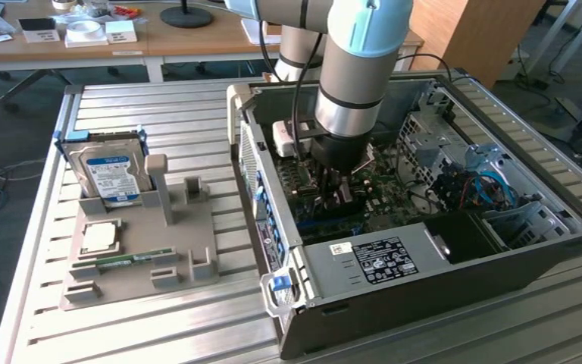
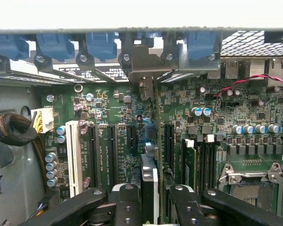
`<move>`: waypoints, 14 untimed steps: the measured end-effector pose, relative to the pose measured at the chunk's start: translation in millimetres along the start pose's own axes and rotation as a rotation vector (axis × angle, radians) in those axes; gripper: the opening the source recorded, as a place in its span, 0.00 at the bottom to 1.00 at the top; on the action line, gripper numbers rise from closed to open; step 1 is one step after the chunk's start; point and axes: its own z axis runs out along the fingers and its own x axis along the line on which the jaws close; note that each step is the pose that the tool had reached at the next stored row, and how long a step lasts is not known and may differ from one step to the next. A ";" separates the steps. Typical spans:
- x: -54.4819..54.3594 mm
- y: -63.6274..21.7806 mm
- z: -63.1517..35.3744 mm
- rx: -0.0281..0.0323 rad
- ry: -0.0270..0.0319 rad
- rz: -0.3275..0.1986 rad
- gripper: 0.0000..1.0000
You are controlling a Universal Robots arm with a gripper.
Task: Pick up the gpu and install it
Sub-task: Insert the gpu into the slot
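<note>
— Listing item one: gripper [image 2: 149, 197]?
— Inside the open case [image 1: 533, 250], low over the motherboard [image 2: 108, 113]; fingers [image 2: 127, 205] partly closed, clamped on the gpu [image 2: 149, 186].
— Gpu location?
— Held edge-on and upright between the fingers, standing among the expansion slots [image 2: 111, 153], its bracket end toward the rear wall.
— Other stock?
— Hard drive [image 1: 109, 171] upright in the grey tray [image 1: 185, 246], beside the case

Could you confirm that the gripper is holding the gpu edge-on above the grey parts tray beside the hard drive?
Not quite: the gripper holds the gpu edge-on inside the open computer case, above the motherboard, not over the grey parts tray. The wrist view shows this.
</note>
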 end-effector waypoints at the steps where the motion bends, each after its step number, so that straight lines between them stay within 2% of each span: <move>1: 0.0 0.0 0.0 0.0000 0.0000 0.000 0.28; 6: -0.1 0.1 0.4 0.0002 -0.0010 0.000 0.29; 9: -0.1 0.2 0.3 0.0004 -0.0007 0.001 0.39; 10: 0.0 0.1 0.0 -0.0001 0.0001 0.000 0.39; 11: 0.0 0.0 0.0 0.0001 0.0000 0.000 0.52; 13: 0.0 0.0 0.0 0.0001 -0.0001 0.000 0.64; 14: -0.1 -0.1 -2.8 0.0001 -0.0001 0.000 0.64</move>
